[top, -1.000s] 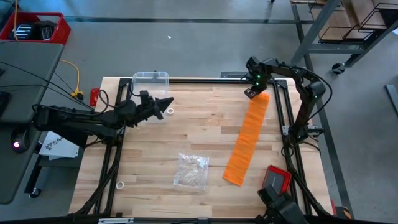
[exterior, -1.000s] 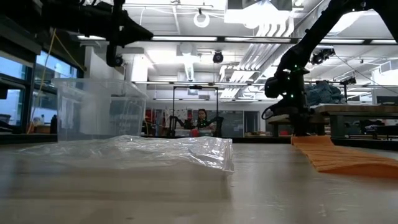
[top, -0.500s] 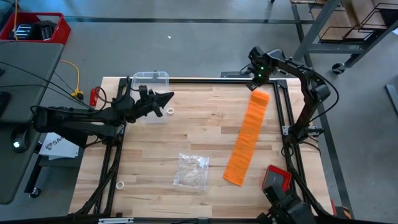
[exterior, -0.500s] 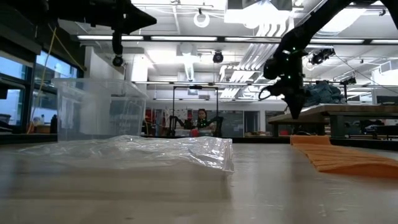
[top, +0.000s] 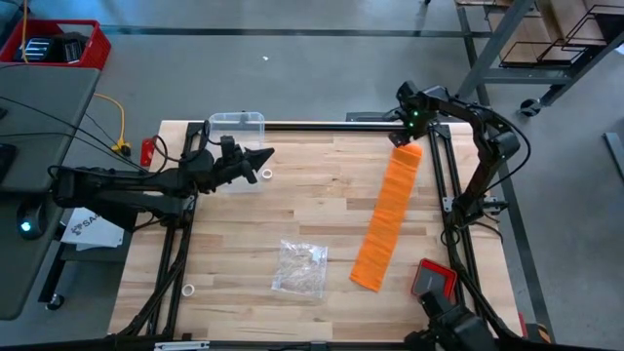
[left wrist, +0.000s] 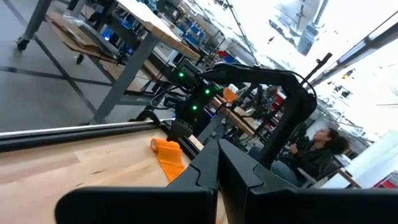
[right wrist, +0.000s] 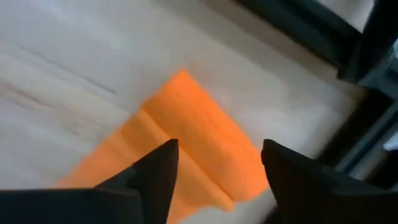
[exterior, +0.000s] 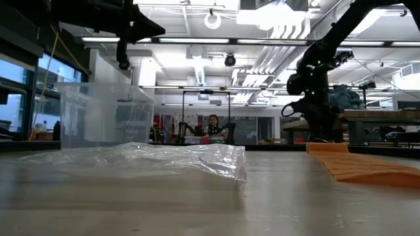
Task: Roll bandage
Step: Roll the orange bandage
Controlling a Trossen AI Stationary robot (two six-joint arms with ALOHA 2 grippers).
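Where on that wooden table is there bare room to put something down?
Free: the wide wood between the plastic bag and the clear box, and the middle strip left of the bandage. Crowded: the far right corner, where the right gripper hangs open over the bandage's end.

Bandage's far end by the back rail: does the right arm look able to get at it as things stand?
Probably yes. The right gripper hovers right over the folded end of the bandage, fingers open, with nothing between them and the fabric.

The left end effector (left wrist: 217, 177) with fingers together points across the wooden bench (left wrist: 68, 155) toward the orange bandage (left wrist: 169, 155) and the other arm (left wrist: 249, 78); a person (left wrist: 317, 152) sits beyond.
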